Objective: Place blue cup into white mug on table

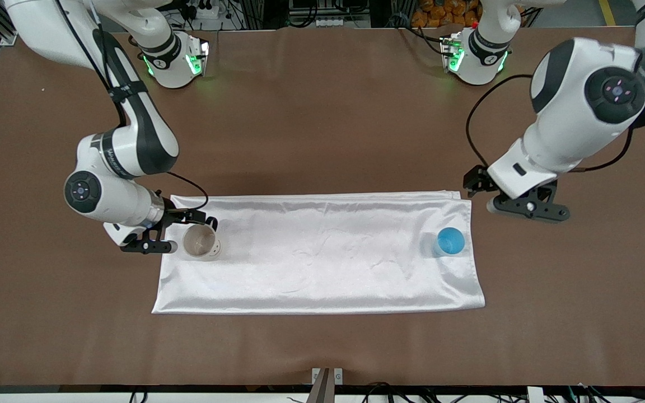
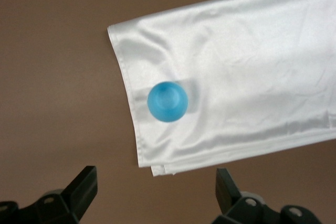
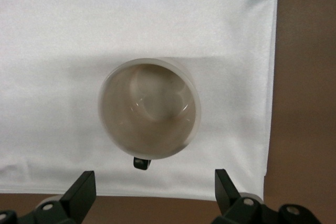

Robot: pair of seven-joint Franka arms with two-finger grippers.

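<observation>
The blue cup (image 1: pixel 449 242) (image 2: pixel 167 101) stands upright on a white cloth, near the cloth's end toward the left arm. My left gripper (image 1: pixel 510 197) (image 2: pixel 156 190) hangs open and empty over bare table just off that cloth's corner, apart from the cup. The white mug (image 1: pixel 202 242) (image 3: pixel 149 108) stands upright and empty at the cloth's end toward the right arm, its black handle (image 3: pixel 142 163) pointing away from the front camera. My right gripper (image 1: pixel 167 230) (image 3: pixel 155 192) hovers open over the cloth's edge beside the mug, touching nothing.
The white satin cloth (image 1: pixel 322 252) lies flat across the middle of the brown table (image 1: pixel 322 112), with slight wrinkles. Both arm bases stand along the table's edge farthest from the front camera.
</observation>
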